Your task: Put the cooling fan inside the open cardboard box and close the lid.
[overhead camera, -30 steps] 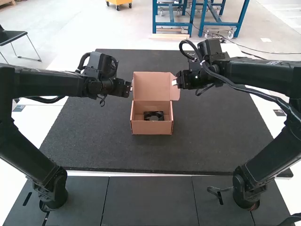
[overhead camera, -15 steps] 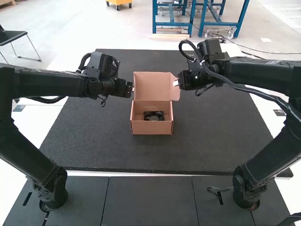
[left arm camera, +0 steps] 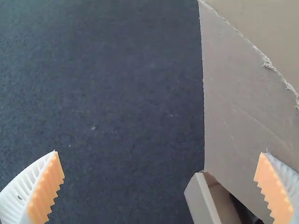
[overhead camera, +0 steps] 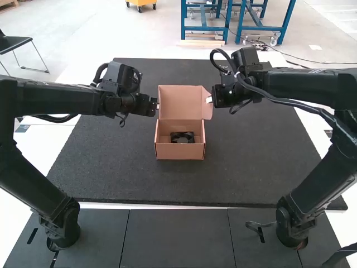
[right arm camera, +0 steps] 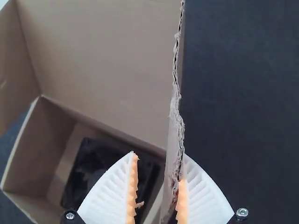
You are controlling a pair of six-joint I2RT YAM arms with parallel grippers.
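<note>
An open cardboard box [overhead camera: 179, 147] stands mid-mat with its lid [overhead camera: 184, 101] raised upright at the back. The black cooling fan [overhead camera: 182, 137] lies inside on the box floor, also seen as the fan [right arm camera: 91, 172] in the right wrist view. My left gripper [overhead camera: 155, 104] is open at the lid's left edge; in its wrist view the left gripper [left arm camera: 159, 186] has the lid [left arm camera: 238, 130] close to one pad. My right gripper [overhead camera: 208, 99] is at the lid's right edge. There the right gripper [right arm camera: 156, 161] has its fingers narrowed around the ragged cardboard edge [right arm camera: 176, 116].
The box sits on a black mat [overhead camera: 100, 162] that covers most of the white table [overhead camera: 39, 145]. Open mat lies in front of the box and to both sides. Both arms stretch in from the sides at lid height.
My right gripper has shifted slightly toward the lid's right edge. The left gripper, the box and the fan stay where they were.
</note>
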